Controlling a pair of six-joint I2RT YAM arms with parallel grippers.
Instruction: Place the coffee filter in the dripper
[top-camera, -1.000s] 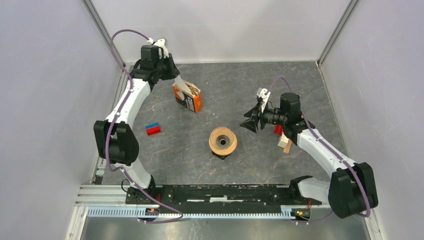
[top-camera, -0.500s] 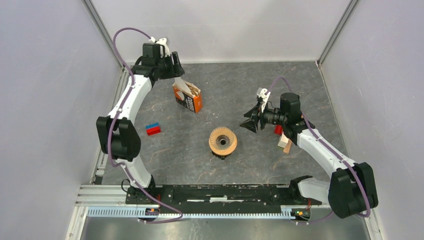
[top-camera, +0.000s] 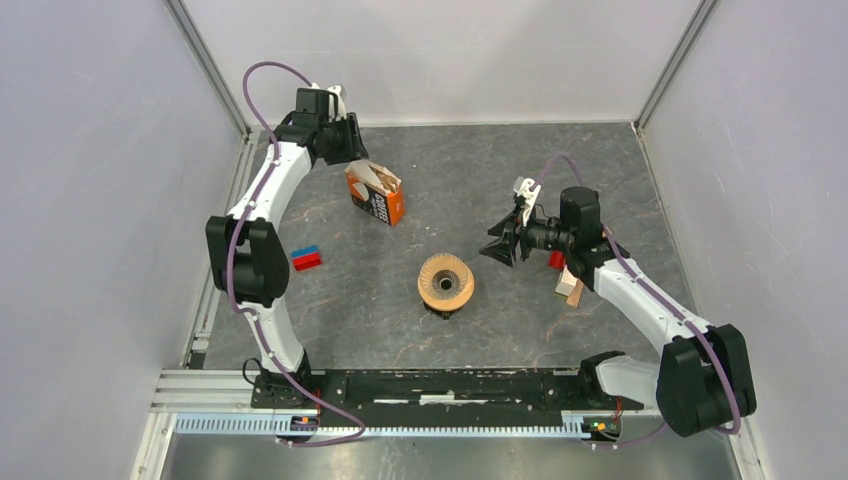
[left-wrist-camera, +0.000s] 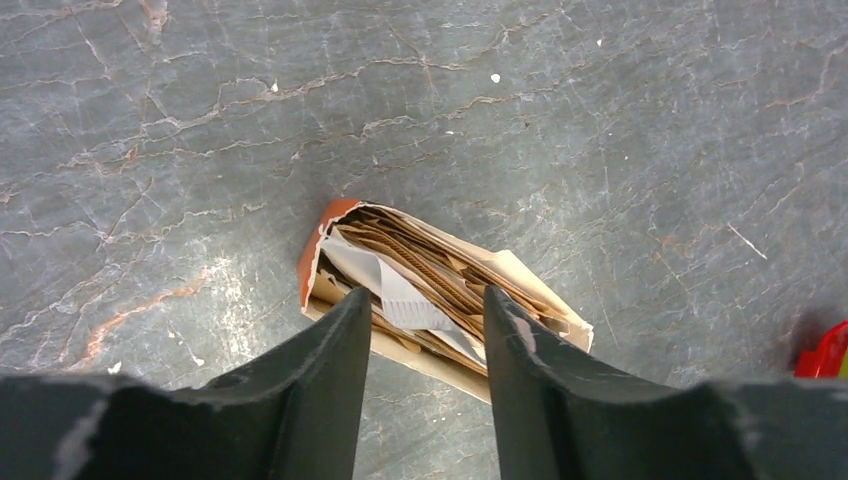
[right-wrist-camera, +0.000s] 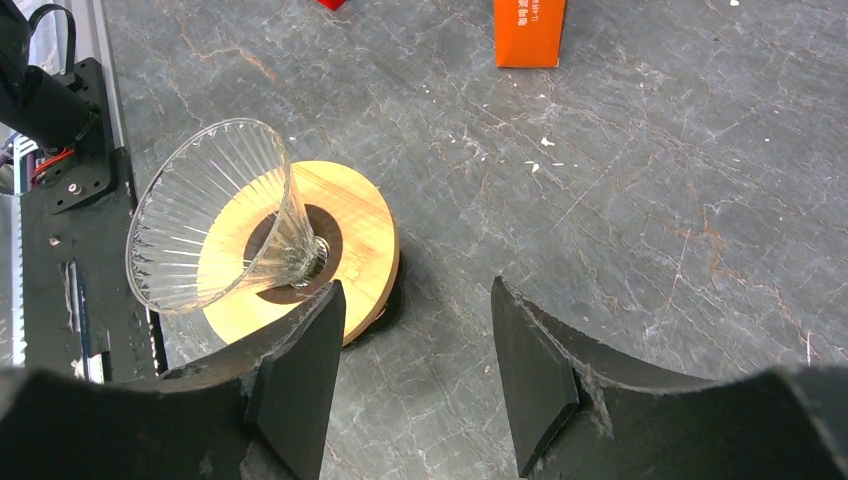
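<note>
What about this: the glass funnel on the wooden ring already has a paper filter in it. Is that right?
No. The glass funnel on the wooden ring is empty: the right wrist view shows only bare ribbed glass. The paper filters sit in the orange box.

Left gripper (left-wrist-camera: 425, 300) hangs over the opened orange box (left-wrist-camera: 318, 250), jaws parted, gripping nothing. Brown coffee filters (left-wrist-camera: 430, 262) are packed inside, with a white flap (left-wrist-camera: 400, 295) lying across them. Grey veined table (left-wrist-camera: 600, 120) all round, and a red object (left-wrist-camera: 825, 350) at the right edge.
</note>
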